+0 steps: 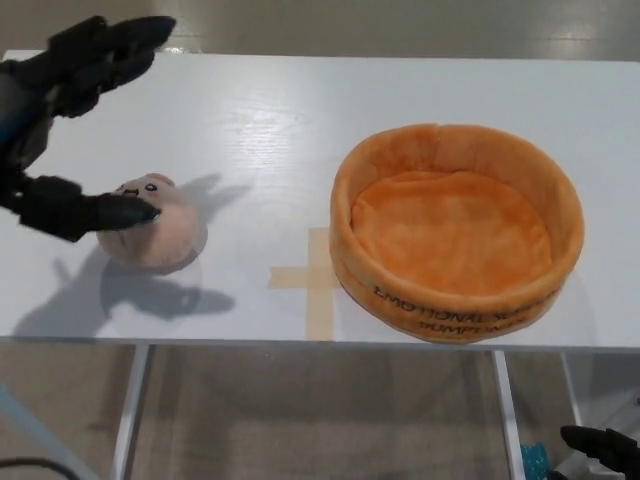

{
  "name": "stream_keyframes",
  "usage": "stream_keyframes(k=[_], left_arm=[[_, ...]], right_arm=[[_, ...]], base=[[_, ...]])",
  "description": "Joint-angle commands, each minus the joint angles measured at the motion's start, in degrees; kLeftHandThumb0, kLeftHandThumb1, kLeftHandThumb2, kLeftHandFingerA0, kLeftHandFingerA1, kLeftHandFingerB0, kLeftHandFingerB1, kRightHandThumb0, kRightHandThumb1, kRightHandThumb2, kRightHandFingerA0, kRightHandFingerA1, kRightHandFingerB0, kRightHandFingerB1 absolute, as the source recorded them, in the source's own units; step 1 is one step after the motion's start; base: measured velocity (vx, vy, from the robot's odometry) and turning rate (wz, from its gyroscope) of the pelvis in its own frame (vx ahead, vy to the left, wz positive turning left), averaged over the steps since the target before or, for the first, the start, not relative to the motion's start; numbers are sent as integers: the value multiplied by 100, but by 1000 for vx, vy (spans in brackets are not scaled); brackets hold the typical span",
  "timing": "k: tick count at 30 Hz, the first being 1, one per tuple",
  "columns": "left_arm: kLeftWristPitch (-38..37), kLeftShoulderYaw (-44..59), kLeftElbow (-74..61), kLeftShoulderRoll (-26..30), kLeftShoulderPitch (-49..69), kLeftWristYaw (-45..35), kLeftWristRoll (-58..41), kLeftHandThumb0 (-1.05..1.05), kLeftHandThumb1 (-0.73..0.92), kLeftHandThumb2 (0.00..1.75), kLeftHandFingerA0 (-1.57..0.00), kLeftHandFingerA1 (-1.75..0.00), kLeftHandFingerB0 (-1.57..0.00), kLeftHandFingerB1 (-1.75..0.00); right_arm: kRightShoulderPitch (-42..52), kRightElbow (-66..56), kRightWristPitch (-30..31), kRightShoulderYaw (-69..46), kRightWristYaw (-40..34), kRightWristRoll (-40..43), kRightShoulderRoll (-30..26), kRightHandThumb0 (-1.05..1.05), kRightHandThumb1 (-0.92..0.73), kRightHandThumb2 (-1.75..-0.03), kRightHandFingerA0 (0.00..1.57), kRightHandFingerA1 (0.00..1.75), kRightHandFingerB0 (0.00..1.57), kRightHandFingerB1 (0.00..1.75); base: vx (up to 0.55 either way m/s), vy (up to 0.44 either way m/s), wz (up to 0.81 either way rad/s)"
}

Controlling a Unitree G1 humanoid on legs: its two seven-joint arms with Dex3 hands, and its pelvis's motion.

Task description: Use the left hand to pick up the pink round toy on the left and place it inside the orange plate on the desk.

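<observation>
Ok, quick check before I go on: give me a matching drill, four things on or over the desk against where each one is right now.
Things:
1. pink round toy
2. orange plate
3. tape cross
4. left hand

Places or states:
A. empty, on the desk's right side
B. open, fingers spread above and beside the toy
C. flat on the desk between toy and plate
D. on the desk's left side, thumb well above it

Pairs: 1-D, 2-A, 3-C, 4-B
</observation>
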Motion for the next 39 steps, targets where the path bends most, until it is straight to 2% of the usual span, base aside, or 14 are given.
stream_keyframes(k=[1, 3, 4, 6, 7, 11, 15, 19, 20, 34, 35, 36, 37, 39], left_arm=[[-432, -1610, 2339, 161, -1301, 1655, 3110, -59, 35, 62, -4, -21, -9, -28], [-441, -1828, 2719, 76, -1429, 1744, 3165, -59, 34, 63, -5, -19, -9, -27], [-441, -1943, 2898, 37, -1480, 1820, 3214, -56, 39, 53, 0, -26, -7, -28], [-461, -2073, 3087, 11, -1542, 1926, 3257, -56, 39, 53, 0, -26, -7, -28], [-428, -2245, 3307, -32, -1618, 2000, 3324, -48, 33, 71, 0, -14, -1, -22], [-422, -2561, 3675, -100, -1744, 2228, 3473, -43, 33, 68, 0, -11, 0, -20], [-467, -2832, 3972, -130, -1825, 2422, 3580, -41, 31, 62, 0, 0, -1, -11], [-464, -3049, 4177, -133, -1875, 2506, 3606, -31, 26, 60, 0, -6, 0, -17], [-484, -3123, 4242, -129, -1863, 2556, 3637, -21, 23, 61, 0, -16, 0, -25], [-548, -3674, 4982, -279, -2019, 3108, 3831, -31, 26, 63, 0, -12, -2, -24], [-597, -3660, 5009, -291, -2014, 3151, 3810, -32, 36, 62, -4, -17, -6, -28], [-597, -3660, 5009, -291, -2014, 3151, 3810, -32, 36, 62, -4, -17, -6, -28], [-820, -3570, 5079, -315, -1992, 3218, 3706, -24, 68, 60, -71, -78, -36, -32], [-1180, -3431, 5237, -360, -1981, 3341, 3595, -24, 68, 60, -71, -78, -36, -32]], right_arm=[[-16, 67, 29, 29, -107, -3, -34, -37, -54, -57, 71, 54, 57, 42], [-2, 68, 25, 40, -120, -14, -38, -37, -54, -56, 70, 55, 58, 43], [1, 70, 31, 49, -131, -23, -40, -37, -54, -57, 71, 55, 58, 42], [2, 73, 40, 58, -141, -31, -41, -37, -54, -57, 71, 55, 58, 42], [0, 69, 39, 46, -123, -10, -34, -35, -55, -57, 70, 55, 58, 43], [6, 66, 26, 55, -138, -15, -35, -36, -55, -57, 71, 56, 58, 43], [1, 69, 58, 64, -145, -21, -37, -37, -55, -56, 70, 55, 59, 43], [9, 73, 25, 67, -133, -22, -38, -36, -55, -56, 70, 55, 58, 43], [10, 68, 14, 92, -160, -51, -46, -36, -55, -57, 72, 57, 59, 43], [-5, 75, 41, 120, -196, -42, -40, -37, -54, -56, 71, 55, 60, 43], [-9, 74, 43, 117, -191, -36, -37, -36, -53, -56, 71, 53, 59, 43], [-9, 74, 43, 117, -191, -36, -37, -36, -53, -56, 71, 53, 59, 43], [-11, 74, 43, 128, -199, -44, -39, -35, -54, -57, 71, 57, 60, 43], [-14, 75, 42, 150, -217, -56, -42, -35, -54, -57, 71, 57, 60, 43]], base=[[0, 0, 0], [0, 0, 0], [0, 0, 0], [0, 0, 0], [0, 0, 0], [0, 0, 0], [0, 0, 0], [0, 0, 0], [0, 0, 0], [0, 0, 0], [0, 0, 0], [0, 0, 0], [0, 0, 0], [0, 0, 0]])
